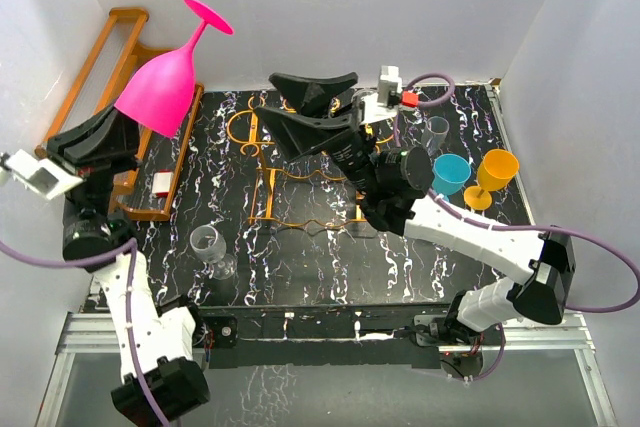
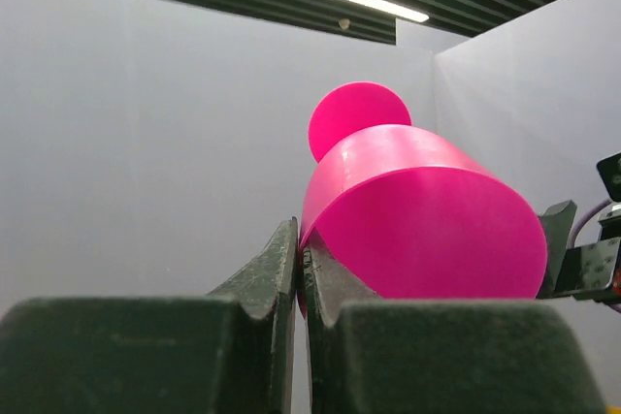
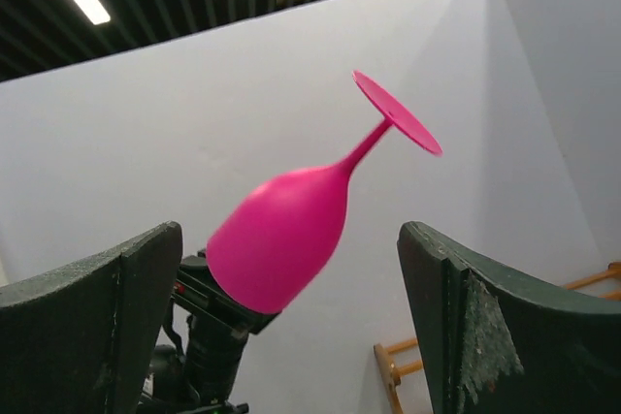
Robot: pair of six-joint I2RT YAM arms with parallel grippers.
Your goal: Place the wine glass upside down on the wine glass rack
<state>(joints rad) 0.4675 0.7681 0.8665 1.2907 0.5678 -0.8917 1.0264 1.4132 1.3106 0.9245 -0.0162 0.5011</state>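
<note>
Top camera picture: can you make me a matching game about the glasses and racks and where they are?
Things:
1. bright pink wine glass
2. brown wooden rack
3. teal goblet
4. thin orange-gold wire rack

Places:
A. at the left edge of the table
B. held foot up in the left gripper
C. mid-table, partly hidden by the right arm
D. beside the yellow-orange goblet

Pairs: 1-B, 2-A, 3-D, 4-C

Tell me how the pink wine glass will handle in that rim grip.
Likely light and stiff: the pink wine glass looks like opaque plastic. The left tool pinches only its rim, foot tilted upward, so it may pivot or slip. Its smooth, glossy wall probably offers little friction.
</note>
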